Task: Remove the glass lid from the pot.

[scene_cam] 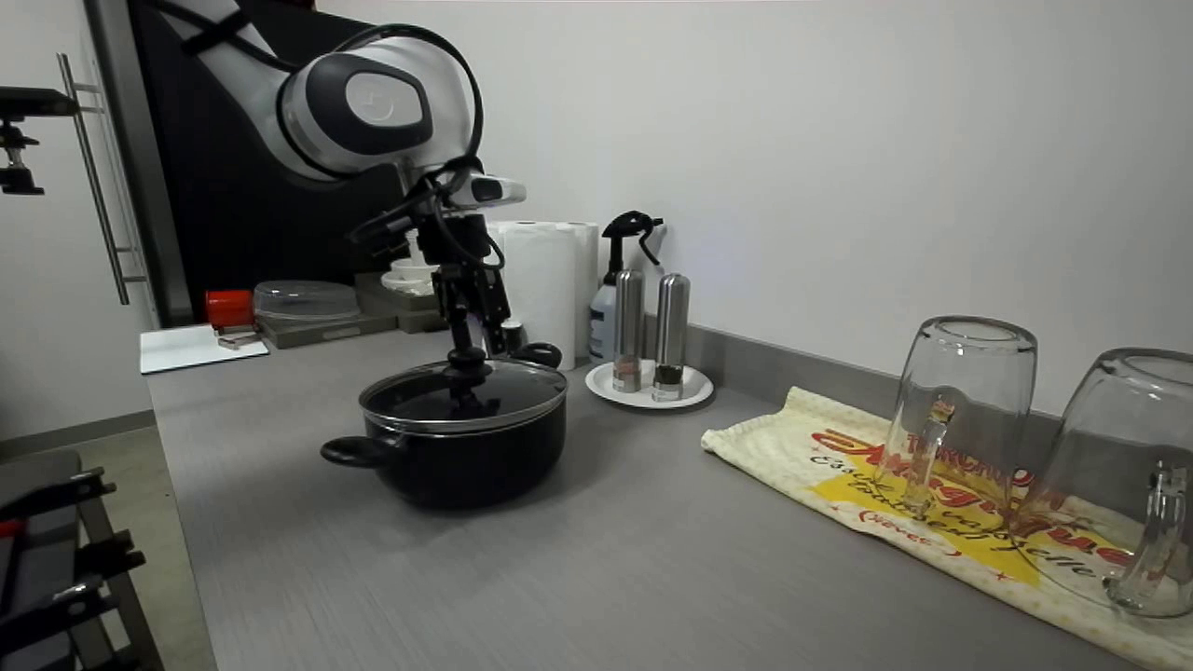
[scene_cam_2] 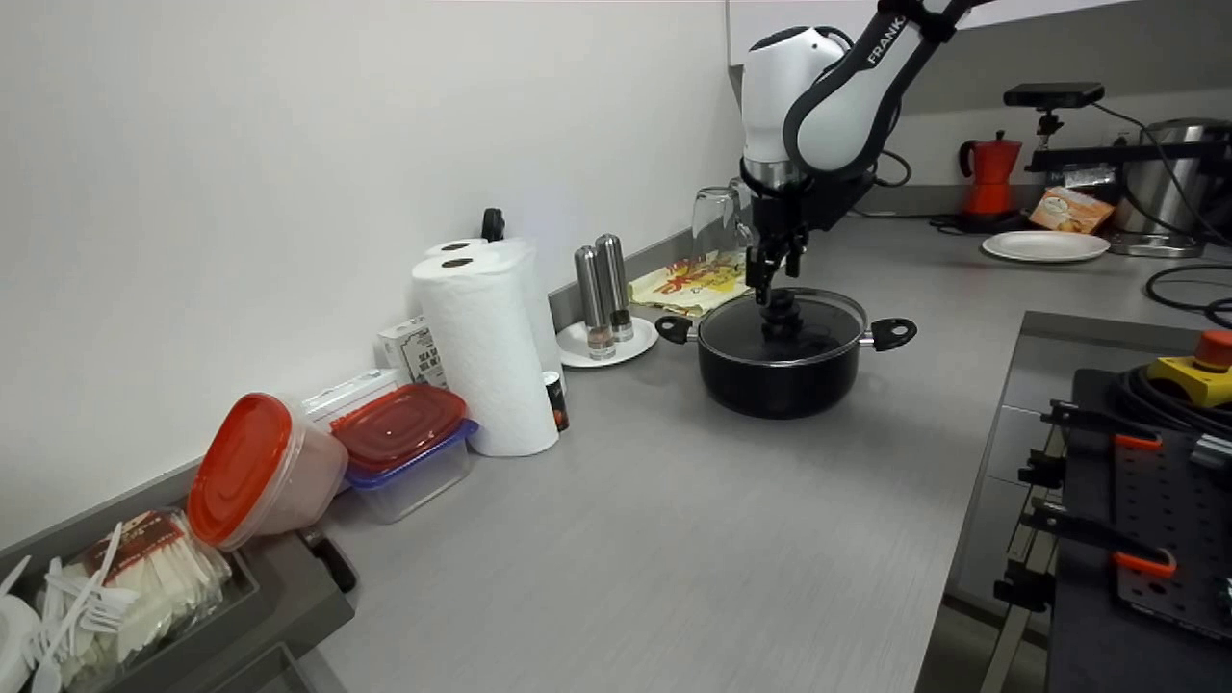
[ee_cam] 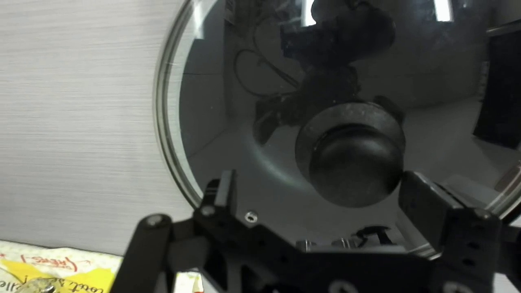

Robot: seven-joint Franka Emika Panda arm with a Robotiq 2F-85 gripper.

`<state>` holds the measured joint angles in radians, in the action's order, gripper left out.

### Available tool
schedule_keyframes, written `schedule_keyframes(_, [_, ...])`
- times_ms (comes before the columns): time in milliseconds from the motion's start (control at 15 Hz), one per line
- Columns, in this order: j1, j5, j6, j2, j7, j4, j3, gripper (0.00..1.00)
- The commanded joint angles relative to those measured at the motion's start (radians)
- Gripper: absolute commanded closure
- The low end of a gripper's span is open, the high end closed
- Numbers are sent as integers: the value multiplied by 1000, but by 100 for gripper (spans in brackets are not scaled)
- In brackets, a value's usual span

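The hand [ee_cam: 321, 189] is spread wide, its fingers [ee_cam: 424, 203] well apart, over the glass lid [scene_cam: 464, 399], which sits on the pot [scene_cam: 471, 471]. The pot stands on the desk [scene_cam: 652, 568] below the hand. In the wrist view, the black knob [ee_cam: 356, 165] shows between the fingers, close to one; whether the two touch, I cannot tell. In an exterior view, paper rolls [scene_cam: 539, 294] stand behind the hand, two grinders [scene_cam: 629, 321] on a white plate [scene_cam: 601, 382] near it, and upturned mugs [scene_cam: 960, 410] on a towel [scene_cam: 839, 475] well apart from it.
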<state>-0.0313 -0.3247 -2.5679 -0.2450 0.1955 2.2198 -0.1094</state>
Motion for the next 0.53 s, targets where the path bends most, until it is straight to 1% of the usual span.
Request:
schedule_keyframes(0, [20, -17, -6, -16, 25, -16, -16, 0])
schedule_keyframes(67, [20, -16, -2, -16, 21, -16, -15, 0])
schedule_keyframes(133, [20, -17, -4, -16, 19, -15, -15, 25])
schedule_keyframes(200, [21, -17, -3, -15, 19, -14, -15, 26])
schedule_keyframes(333, [24, -16, -3, -13, 18, -12, -14, 40])
schedule_keyframes(467, [28, -14, -2, -11, 17, -11, -13, 57])
